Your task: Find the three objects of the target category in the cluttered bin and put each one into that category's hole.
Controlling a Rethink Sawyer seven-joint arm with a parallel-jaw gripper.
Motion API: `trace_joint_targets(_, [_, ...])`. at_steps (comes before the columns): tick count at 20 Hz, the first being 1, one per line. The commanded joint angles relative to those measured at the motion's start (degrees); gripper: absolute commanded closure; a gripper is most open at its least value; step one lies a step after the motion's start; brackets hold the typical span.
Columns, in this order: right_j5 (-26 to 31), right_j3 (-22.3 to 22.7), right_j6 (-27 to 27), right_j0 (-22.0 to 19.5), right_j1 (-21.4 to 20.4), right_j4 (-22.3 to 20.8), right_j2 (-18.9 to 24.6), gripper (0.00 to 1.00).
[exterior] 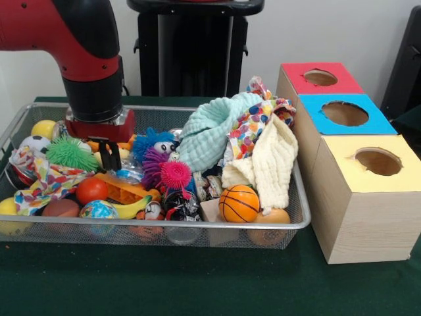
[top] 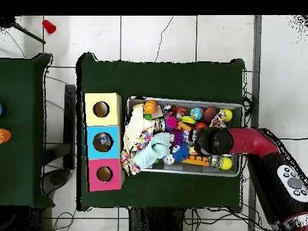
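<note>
The wire mesh bin [exterior: 299, 220] is full of toys and cloths; it also shows in the overhead view [top: 180, 100]. My gripper [exterior: 110, 160] hangs at the bin's left side, open, with its tips just above the clutter and nothing between them. A wrinkly bluish-clear bottle [exterior: 129, 174] lies partly buried just right of the tips, beside an orange toy. Other bottles are hidden. The red-topped box's hole [exterior: 320, 78] is at the far right, behind the blue and yellow boxes; it also shows in the overhead view [top: 104, 174]. From overhead the arm's wrist [top: 212, 141] covers the gripper.
A mint cloth [exterior: 214, 128], a spotted cloth [exterior: 253, 128] and a cream cloth [exterior: 270, 161] pile up at the bin's right. Spiky balls [exterior: 69, 153], a small basketball [exterior: 239, 203] and a dark can [exterior: 179, 204] lie around. Blue-topped [exterior: 345, 114] and yellow-topped [exterior: 377, 161] boxes stand beside the bin.
</note>
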Motion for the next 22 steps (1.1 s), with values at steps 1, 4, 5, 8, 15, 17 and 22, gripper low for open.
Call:
trace_joint_targets(1, [0.99,-2.27,-10.99,0.50,0.20,0.18,2.91,1.00])
trace_joint_targets(4, [1.00,-0.35,-9.00,0.89,-2.65,0.48,2.25,1.00])
trace_joint_targets(5, [1.14,0.30,-8.35,1.07,-3.89,0.52,1.87,1.00])
trace_joint_targets(8, [1.53,2.62,-6.43,1.59,-7.58,0.89,0.86,1.00])
trace_joint_targets(15, [4.46,2.69,-3.24,4.30,-11.22,1.95,-1.31,1.00])
trace_joint_targets(17, [4.51,3.25,-3.18,4.48,-11.79,2.44,-1.55,1.00])
trace_joint_targets(22, [2.40,3.18,-1.44,5.90,-10.65,1.97,-3.15,1.00])
